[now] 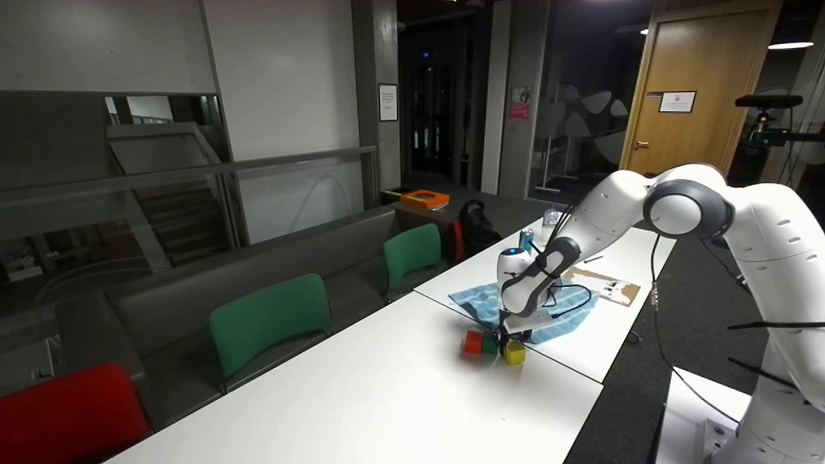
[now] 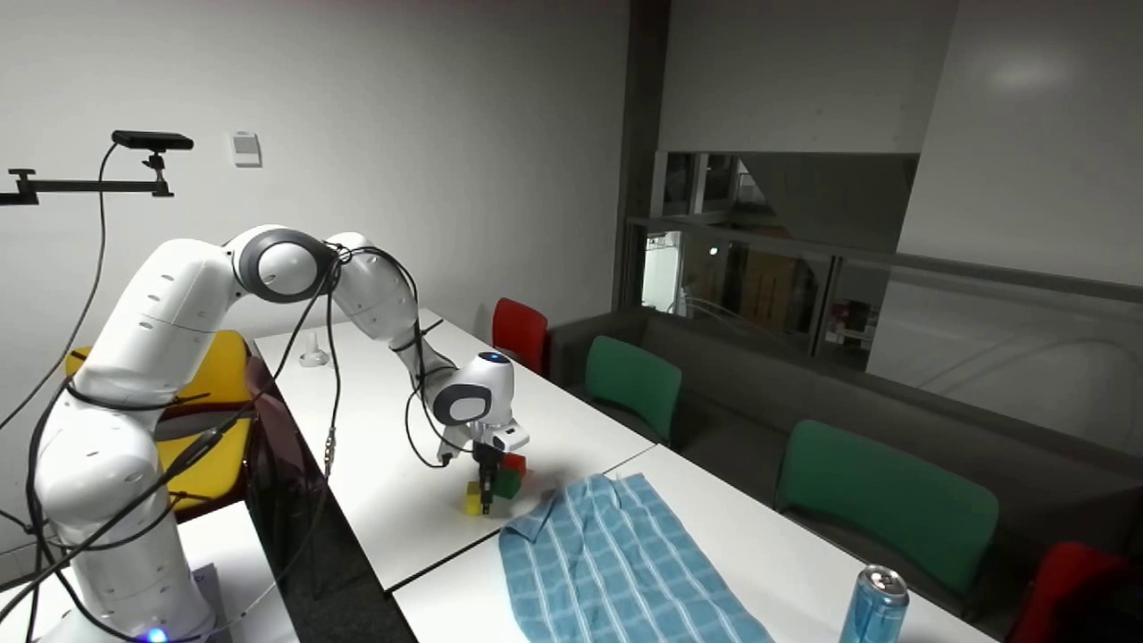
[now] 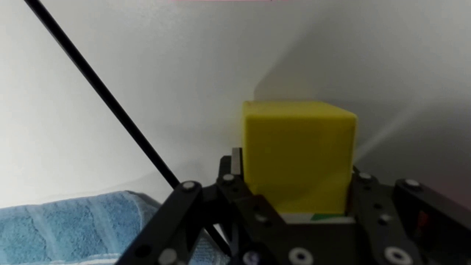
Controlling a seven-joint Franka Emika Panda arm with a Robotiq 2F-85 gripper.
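Observation:
A yellow cube (image 3: 300, 162) fills the space between the fingers of my gripper (image 3: 296, 160) in the wrist view. Its two sides meet the pads with no clear gap, so the jaws look shut on it; part of one fingertip is hidden behind it. In an exterior view the dark finger (image 2: 487, 500) covers part of the yellow cube's side. Close beside it stands a green cube (image 2: 507, 483), only a sliver of which shows in the wrist view. A red cube (image 1: 473, 341) adjoins the green one. The yellow cube touches the table.
A blue checked towel (image 2: 625, 554) lies beside the black table seam (image 3: 110, 99), close to the gripper. Further along the white table (image 1: 361, 399) are a blue can (image 2: 875, 607), a bottle (image 1: 550, 222) and a flat brown-and-white sheet (image 1: 606, 288). Green chairs (image 1: 271, 322) line one long side.

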